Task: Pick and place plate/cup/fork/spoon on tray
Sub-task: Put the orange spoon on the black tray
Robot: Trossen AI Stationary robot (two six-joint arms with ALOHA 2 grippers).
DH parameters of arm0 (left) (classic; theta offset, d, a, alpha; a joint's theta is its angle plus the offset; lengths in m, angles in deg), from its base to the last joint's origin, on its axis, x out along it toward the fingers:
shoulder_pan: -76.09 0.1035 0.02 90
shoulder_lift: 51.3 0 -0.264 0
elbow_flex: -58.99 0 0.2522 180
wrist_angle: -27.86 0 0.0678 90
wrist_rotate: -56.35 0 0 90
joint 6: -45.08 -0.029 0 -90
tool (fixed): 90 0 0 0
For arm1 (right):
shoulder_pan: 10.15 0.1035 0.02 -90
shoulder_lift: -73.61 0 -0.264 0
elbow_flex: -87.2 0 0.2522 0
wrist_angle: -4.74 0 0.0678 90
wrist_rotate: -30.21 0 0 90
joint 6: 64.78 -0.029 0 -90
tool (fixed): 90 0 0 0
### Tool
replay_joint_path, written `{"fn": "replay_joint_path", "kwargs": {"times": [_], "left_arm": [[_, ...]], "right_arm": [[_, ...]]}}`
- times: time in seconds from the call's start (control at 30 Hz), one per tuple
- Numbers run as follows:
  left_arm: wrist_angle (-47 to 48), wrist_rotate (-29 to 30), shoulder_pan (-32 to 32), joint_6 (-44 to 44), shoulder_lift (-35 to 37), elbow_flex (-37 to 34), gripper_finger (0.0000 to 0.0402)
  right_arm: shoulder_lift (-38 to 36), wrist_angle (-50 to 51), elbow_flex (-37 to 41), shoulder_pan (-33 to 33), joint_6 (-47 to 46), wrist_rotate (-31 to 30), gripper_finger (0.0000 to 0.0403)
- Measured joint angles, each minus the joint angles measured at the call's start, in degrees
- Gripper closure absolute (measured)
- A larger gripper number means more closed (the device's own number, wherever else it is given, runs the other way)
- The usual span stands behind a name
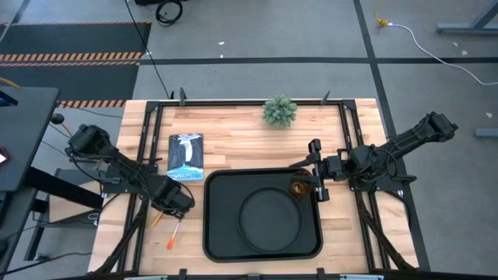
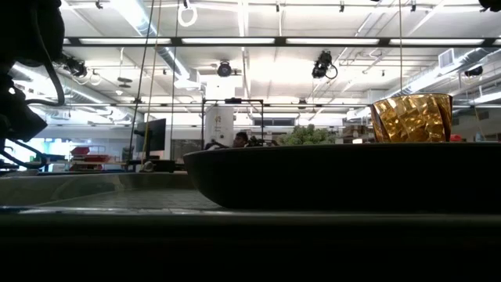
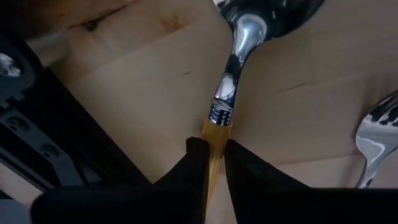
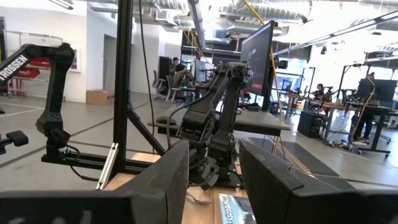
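1. Left gripper (image 3: 211, 163) is down at the table (image 1: 233, 132) left of the tray (image 1: 214, 233), its fingers (image 3: 245, 171) pinched on the orange handle of the spoon (image 3: 249, 37), which lies on the wood.
2. The fork (image 1: 173, 235) lies just beside it on the table, off the tray.
3. A book (image 1: 187, 157) sits near the tray's far left corner, and a small plant (image 1: 279, 110) is at the table's far edge.
4. The plate (image 1: 269, 216) rests on the tray, about in the middle.
5. The cup (image 1: 299, 187) stands upright on the tray near its far right corner, beside the plate.
6. Right gripper (image 1: 315, 183) hangs just right of the cup, fingers (image 4: 273, 180) spread, nothing between them.
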Motion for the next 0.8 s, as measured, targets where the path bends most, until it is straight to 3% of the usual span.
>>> {"fn": "replay_joint_path", "kwargs": {"times": [0.23,0.6,0.8], "left_arm": [[0.03,-0.43,0.36,-0.39,1.4,0.11,0.035],[0.07,1.21,1.64,-0.39,4.52,0.13,0.0397],[0.11,4.04,1.6,-0.37,4.52,0.13,0.0371]], "right_arm": [[0.0,-0.18,0.0,0.0,0.0,0.02,0.0254],[0.01,-0.37,-0.01,0.0,0.0,0.0,0.0254],[0.0,-0.37,0.0,-0.01,0.0,0.0,0.0254]]}}
